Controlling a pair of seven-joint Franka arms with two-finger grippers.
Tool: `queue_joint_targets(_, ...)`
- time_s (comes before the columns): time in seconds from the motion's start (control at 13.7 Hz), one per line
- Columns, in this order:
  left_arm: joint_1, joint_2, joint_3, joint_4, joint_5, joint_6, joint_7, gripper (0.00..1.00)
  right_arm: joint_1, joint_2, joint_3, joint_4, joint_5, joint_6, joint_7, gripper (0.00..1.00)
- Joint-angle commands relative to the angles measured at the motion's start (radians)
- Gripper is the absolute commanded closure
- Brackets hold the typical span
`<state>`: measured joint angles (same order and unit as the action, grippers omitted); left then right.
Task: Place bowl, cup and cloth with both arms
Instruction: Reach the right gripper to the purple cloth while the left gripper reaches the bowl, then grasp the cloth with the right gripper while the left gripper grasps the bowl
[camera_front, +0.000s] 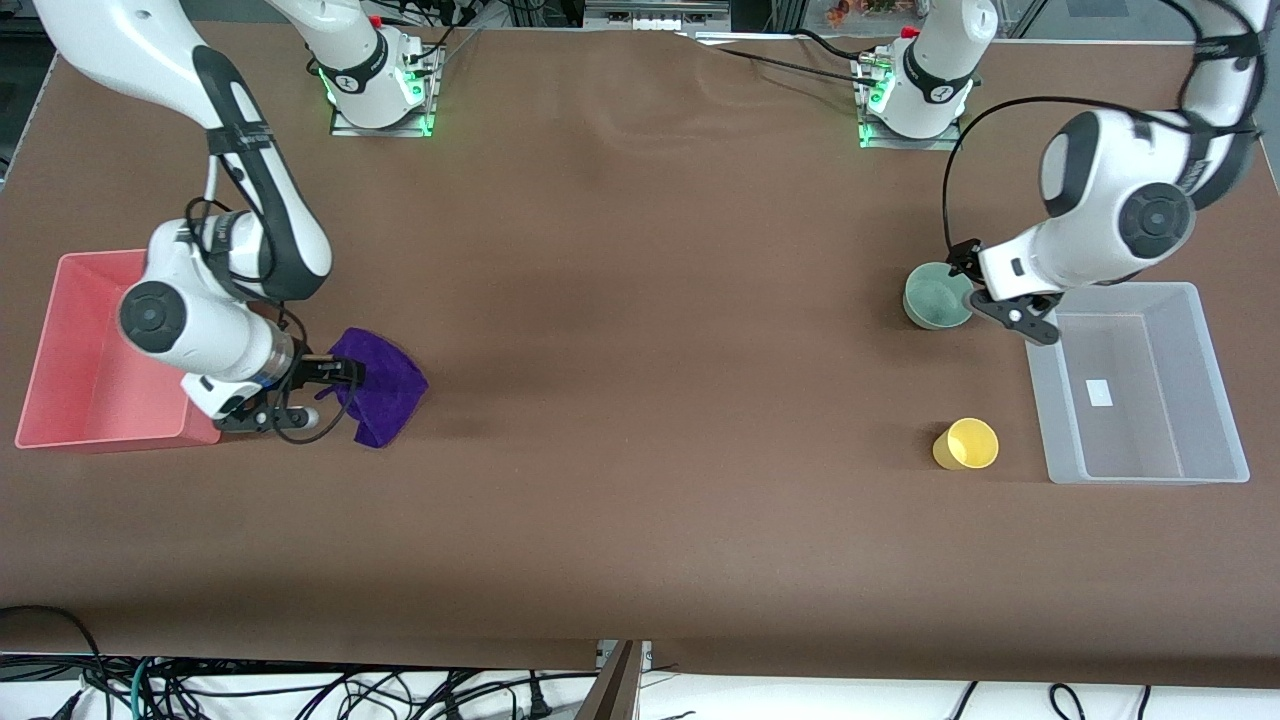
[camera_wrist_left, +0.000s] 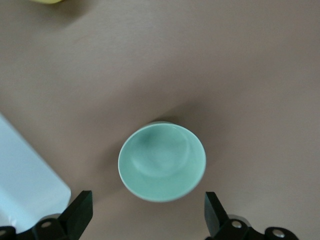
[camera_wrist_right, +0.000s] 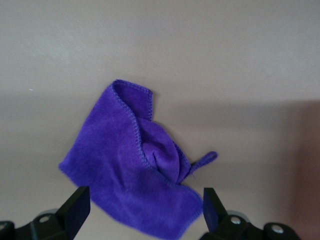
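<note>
The mint-green bowl (camera_front: 938, 296) stands upright on the table near the left arm's end. My left gripper (camera_front: 982, 295) is beside it, between the bowl and the clear bin, and is open and empty. In the left wrist view the bowl (camera_wrist_left: 162, 162) lies just ahead of the spread fingertips (camera_wrist_left: 81, 211), not between them. The yellow cup (camera_front: 966, 444) stands nearer to the front camera than the bowl. The purple cloth (camera_front: 380, 385) lies rumpled beside the pink bin. My right gripper (camera_front: 328, 390) is open at the cloth's edge. In the right wrist view the cloth (camera_wrist_right: 135, 170) reaches between the open fingers (camera_wrist_right: 77, 207).
A clear plastic bin (camera_front: 1040, 400) stands at the left arm's end, beside bowl and cup; its corner shows in the left wrist view (camera_wrist_left: 25, 185). A pink bin (camera_front: 60, 340) stands at the right arm's end, beside the cloth. Brown table covering spreads between them.
</note>
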<state>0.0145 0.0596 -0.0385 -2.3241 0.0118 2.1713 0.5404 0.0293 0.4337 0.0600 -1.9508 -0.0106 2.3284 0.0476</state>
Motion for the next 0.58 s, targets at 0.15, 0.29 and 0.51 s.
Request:
queue_joint_targets(0.15, 0.042, 0.123, 0.000, -0.089, -0.013, 0.316, 0.298, 0.02, -0.009, -0.041, 0.006, -0.210, 0.014, 0.260, -0.005, 0.00)
queue_joint_targets(0.29, 0.042, 0.163, 0.000, -0.095, -0.013, 0.354, 0.302, 0.14, -0.008, -0.023, 0.006, -0.237, 0.012, 0.340, -0.005, 0.00)
queue_joint_targets(0.51, 0.044, 0.210, 0.000, -0.095, -0.013, 0.387, 0.309, 0.61, -0.008, -0.010, 0.006, -0.238, 0.012, 0.377, -0.005, 0.28)
